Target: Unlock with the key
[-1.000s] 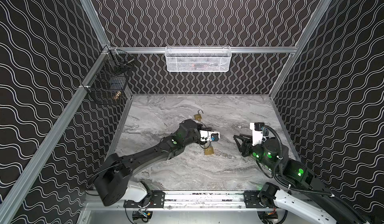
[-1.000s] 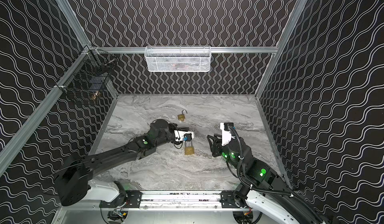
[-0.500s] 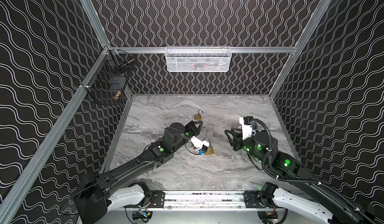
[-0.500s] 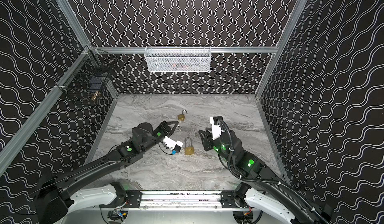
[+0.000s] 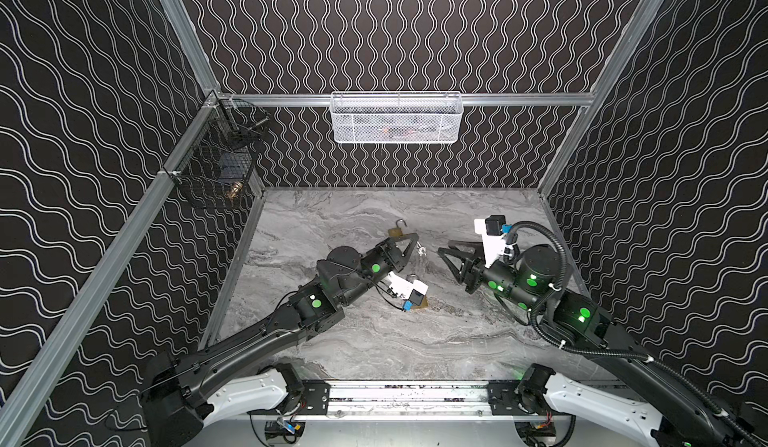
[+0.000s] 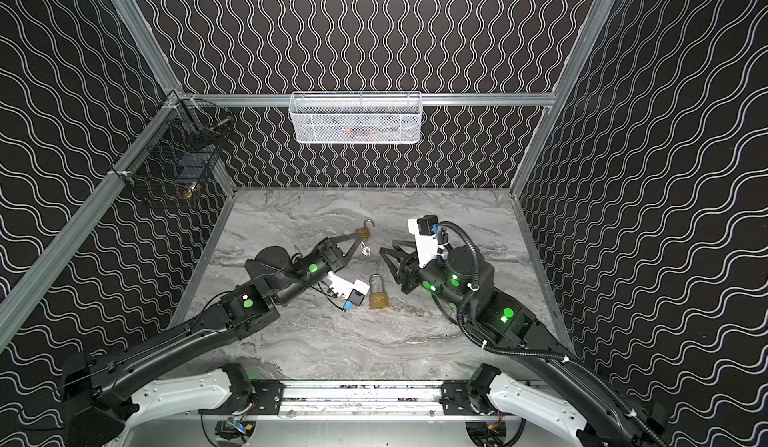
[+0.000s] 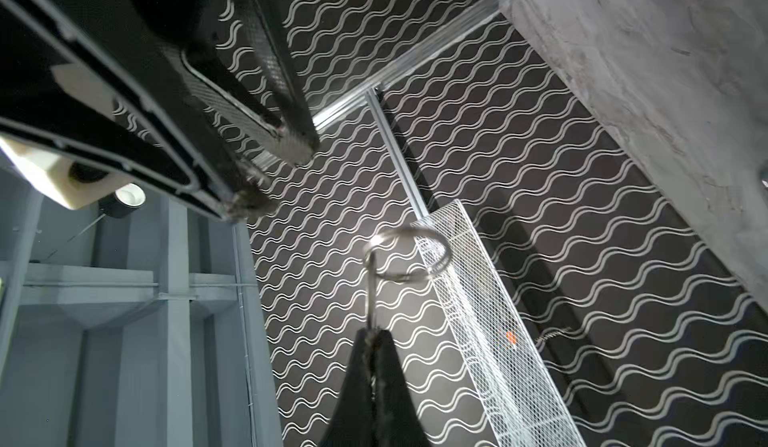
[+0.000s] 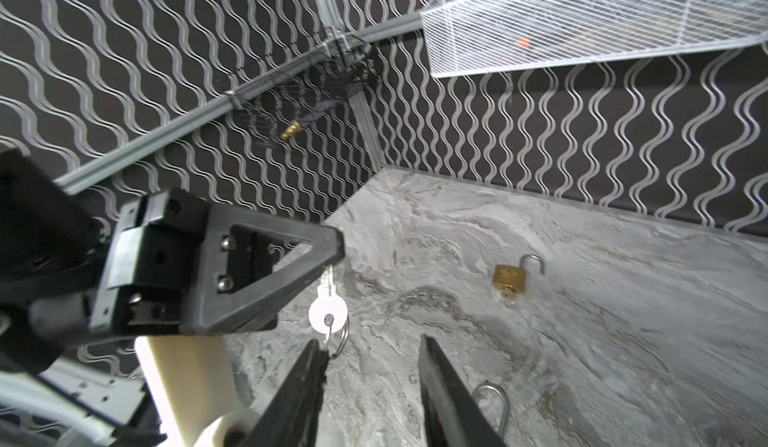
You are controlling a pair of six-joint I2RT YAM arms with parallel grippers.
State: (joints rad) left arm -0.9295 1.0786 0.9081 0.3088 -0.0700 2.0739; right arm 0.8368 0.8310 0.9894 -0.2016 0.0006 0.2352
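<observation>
My left gripper (image 6: 360, 238) is clamped on the key (image 8: 328, 314). The blade is pinched between the tips, and the bow and ring (image 7: 409, 258) dangle just below them. A second ago those tips were down at the lock (image 6: 378, 297). They have since lifted, rolled over and swung away, so the lock now lies behind the tips, just beside my left wrist camera (image 6: 355, 293). Its shackle still looks seated, so I judge the insertion did not take and the unlock is still to do.

My right gripper (image 8: 372, 366) has come in meanwhile. Its jaws stand apart with nothing between them, and the fingers are still a little short of the hanging ring, not touching it. I'd guess I'm setting up a handover to re-seat the key. Beyond the left tips, near them, sits an open lock (image 8: 509, 278) with its shackle swung out.

I can't tell how much blade is inside the pinch, and the bow is blown white in the right wrist view. No view shows the lock's keyway. The right wrist view crops the lock to its shackle, and in a top view my wrist camera covers most of it. Farthest off, the basket (image 5: 395, 119) holds an orange speck I can't name.
</observation>
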